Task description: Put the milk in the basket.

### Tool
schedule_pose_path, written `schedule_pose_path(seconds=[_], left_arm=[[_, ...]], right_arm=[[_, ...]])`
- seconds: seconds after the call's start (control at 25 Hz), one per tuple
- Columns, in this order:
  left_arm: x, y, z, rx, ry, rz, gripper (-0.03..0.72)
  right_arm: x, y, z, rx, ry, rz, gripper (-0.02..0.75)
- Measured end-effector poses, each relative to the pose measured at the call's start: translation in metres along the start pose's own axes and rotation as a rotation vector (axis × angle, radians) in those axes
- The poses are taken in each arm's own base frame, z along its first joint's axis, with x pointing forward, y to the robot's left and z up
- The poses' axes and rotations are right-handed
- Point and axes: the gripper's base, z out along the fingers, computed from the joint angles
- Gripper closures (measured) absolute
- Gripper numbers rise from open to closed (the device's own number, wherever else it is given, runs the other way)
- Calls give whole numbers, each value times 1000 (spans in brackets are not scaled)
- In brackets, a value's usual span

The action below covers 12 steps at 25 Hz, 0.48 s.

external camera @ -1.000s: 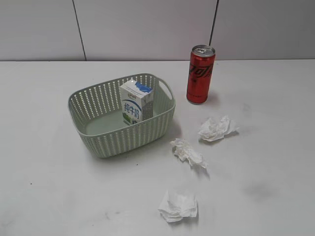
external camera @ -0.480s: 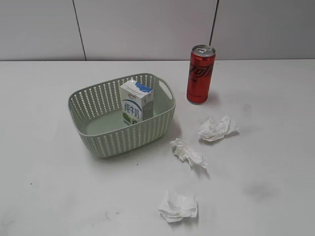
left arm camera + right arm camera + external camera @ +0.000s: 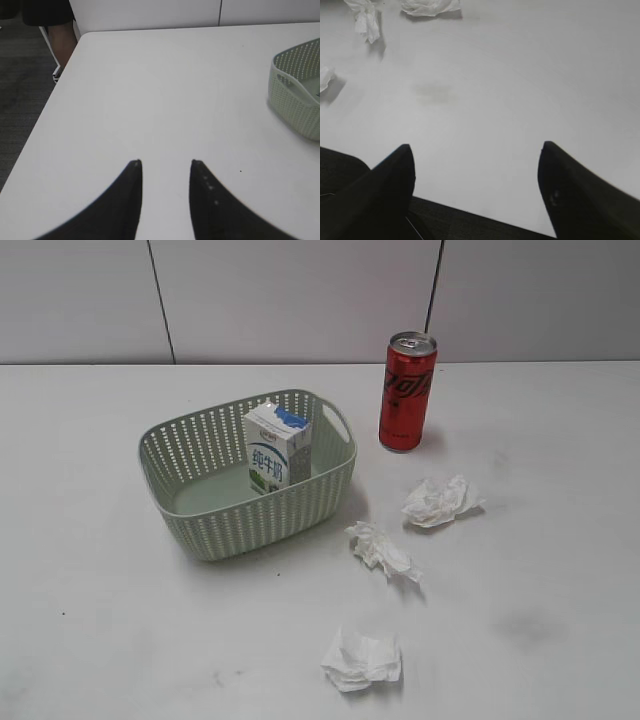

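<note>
The milk (image 3: pixel 277 448), a small white carton with a blue top corner and blue characters, stands upright inside the pale green basket (image 3: pixel 215 530) left of the table's middle. No arm shows in the exterior view. In the left wrist view my left gripper (image 3: pixel 165 162) is open and empty over bare table, with the basket's end (image 3: pixel 292 107) at the right edge. In the right wrist view my right gripper (image 3: pixel 477 147) is wide open and empty above the table's near edge.
A tall red soda can (image 3: pixel 407 391) stands right of the basket. Three crumpled white tissues (image 3: pixel 440 502) (image 3: pixel 380 549) (image 3: pixel 362 660) lie on the table's right half; some show in the right wrist view (image 3: pixel 367 20). The table's left edge drops to dark floor (image 3: pixel 25 100).
</note>
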Motion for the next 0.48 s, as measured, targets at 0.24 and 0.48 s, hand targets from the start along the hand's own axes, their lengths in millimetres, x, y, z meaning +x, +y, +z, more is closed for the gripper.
schedule_pose_path(seconds=[0.24, 0.48], left_arm=[[0, 0, 0, 0, 0, 0, 449], [0, 0, 0, 0, 0, 0, 449]], right_arm=[[5, -2, -7, 34, -50, 35, 164], [17, -5, -24, 193, -151, 163, 164]])
